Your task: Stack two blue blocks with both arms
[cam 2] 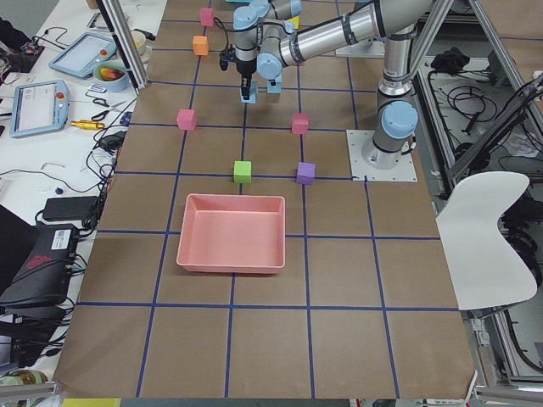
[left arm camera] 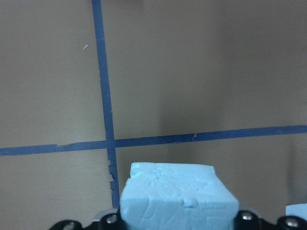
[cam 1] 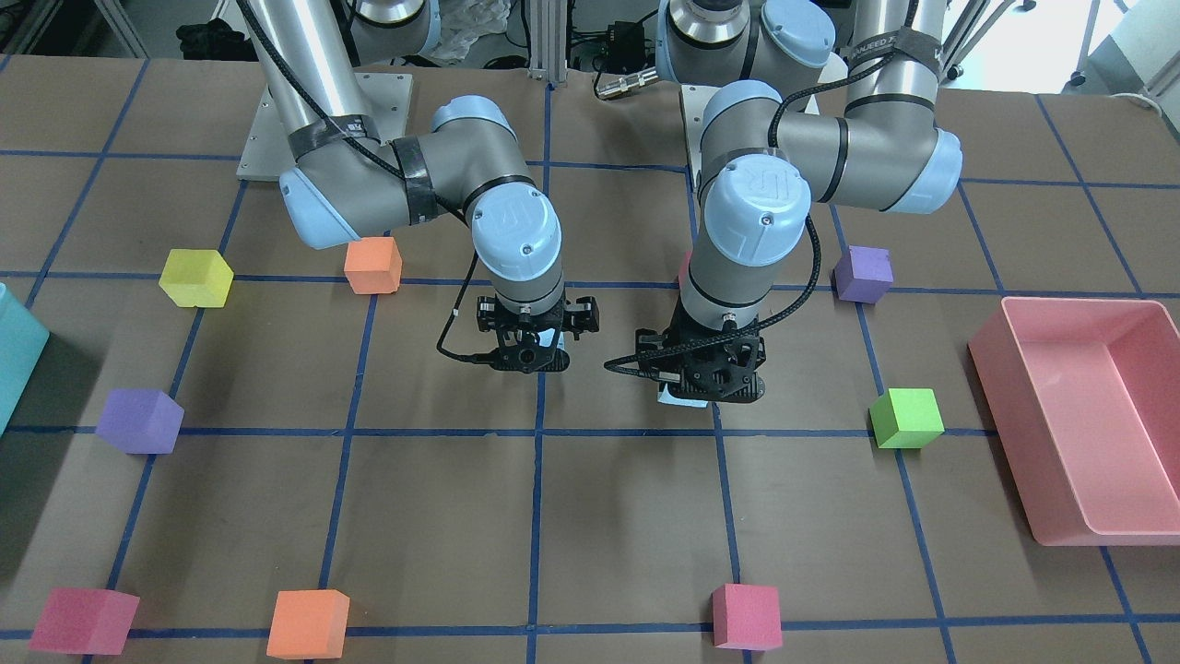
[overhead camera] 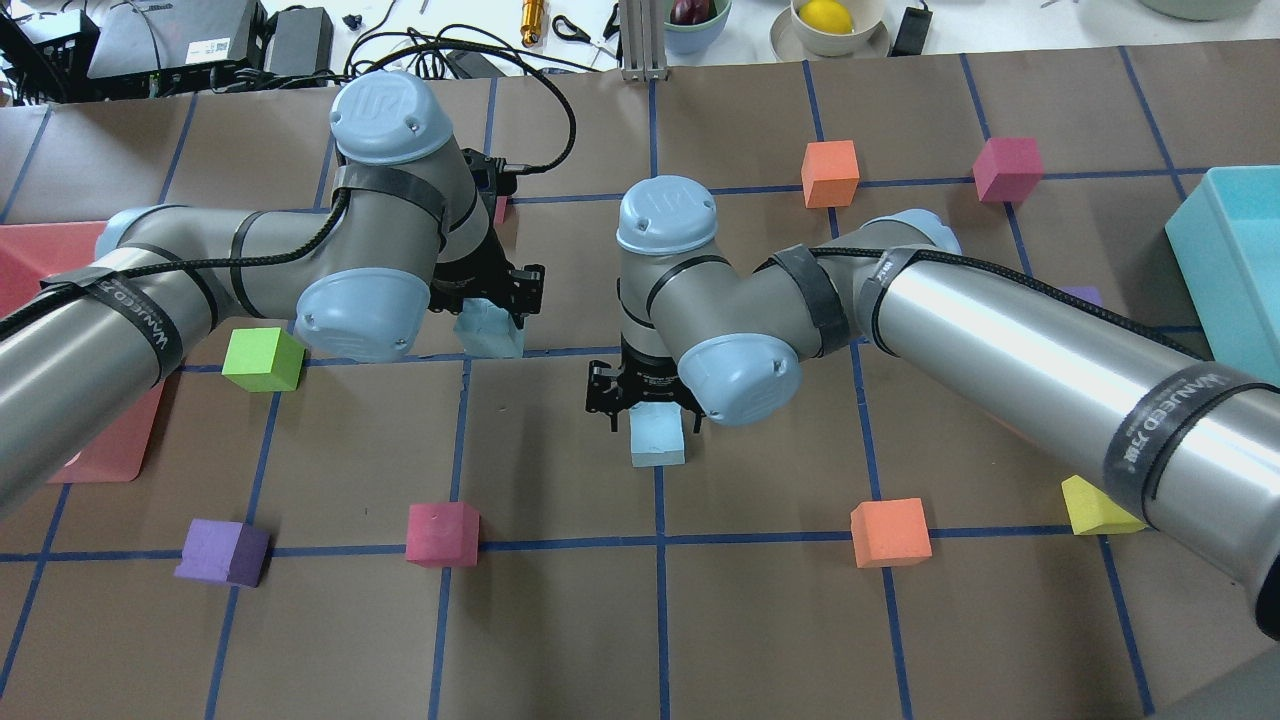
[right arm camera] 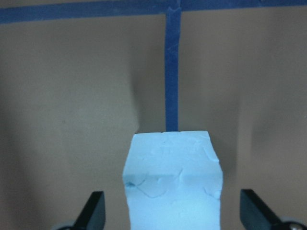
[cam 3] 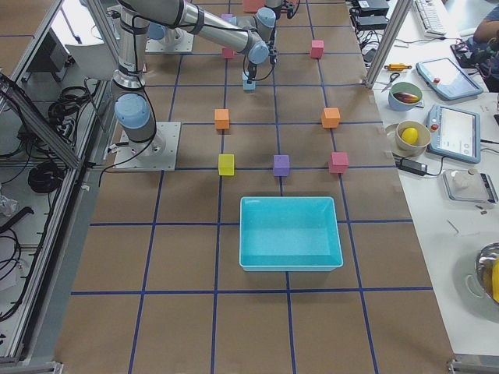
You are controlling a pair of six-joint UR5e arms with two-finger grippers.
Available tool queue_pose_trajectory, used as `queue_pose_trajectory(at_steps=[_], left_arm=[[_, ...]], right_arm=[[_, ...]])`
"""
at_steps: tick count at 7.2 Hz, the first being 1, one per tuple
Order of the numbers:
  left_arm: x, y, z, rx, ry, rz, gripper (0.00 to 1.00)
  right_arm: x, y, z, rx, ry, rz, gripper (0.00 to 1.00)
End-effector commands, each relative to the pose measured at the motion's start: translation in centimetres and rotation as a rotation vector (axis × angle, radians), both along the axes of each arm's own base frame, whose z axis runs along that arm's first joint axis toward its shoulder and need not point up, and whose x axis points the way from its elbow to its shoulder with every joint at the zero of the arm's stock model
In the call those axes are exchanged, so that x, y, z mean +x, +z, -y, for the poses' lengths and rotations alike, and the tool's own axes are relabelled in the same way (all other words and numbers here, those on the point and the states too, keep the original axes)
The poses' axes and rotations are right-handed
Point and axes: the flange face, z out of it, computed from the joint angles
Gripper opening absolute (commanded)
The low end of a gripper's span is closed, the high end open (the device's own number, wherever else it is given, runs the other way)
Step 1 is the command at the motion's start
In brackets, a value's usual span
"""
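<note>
My left gripper (overhead camera: 488,315) is shut on one pale blue block (overhead camera: 490,338) and holds it well above the table; the block fills the bottom of the left wrist view (left arm camera: 177,196). In the front view only a corner of this block (cam 1: 680,398) shows under the left gripper (cam 1: 705,383). The second blue block (overhead camera: 657,445) rests on the table by a blue tape crossing. My right gripper (overhead camera: 648,420) is open around it. In the right wrist view the block (right arm camera: 172,177) stands between the spread fingers (right arm camera: 94,211), apart from both.
Coloured cubes lie around: green (overhead camera: 262,358), purple (overhead camera: 222,551), pink (overhead camera: 441,533), orange (overhead camera: 889,532), yellow (overhead camera: 1095,505), orange (overhead camera: 830,173), pink (overhead camera: 1007,168), purple, pink. A teal bin (overhead camera: 1235,260) stands on the robot's right, a pink bin (cam 1: 1083,424) on its left.
</note>
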Motion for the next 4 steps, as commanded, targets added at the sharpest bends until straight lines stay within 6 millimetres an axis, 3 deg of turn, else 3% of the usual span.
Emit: queue_pose_trajectory(at_steps=[1,2,3,4], left_arm=[[-0.6,0.1,-0.3,-0.001,-0.004,-0.007,0.0],[-1.7,0.6,-0.8,-0.009,-0.011,-0.009,0.0],[-3.3,0.9,-1.5,-0.014,0.021,-0.009,0.0],[-5.7,0.3,-2.5,0.001,0.053,-0.012,0.0]], right_arm=[[-2.7,4.9,3.9,-0.064,-0.054,0.008,1.0],[-7.3,8.9,7.2,-0.056,-0.124,0.007,1.0],[-12.3,12.7,8.6,-0.027,-0.088,0.01,1.0],[-17.2,14.9,9.3,-0.043,-0.082,-0.016,1.0]])
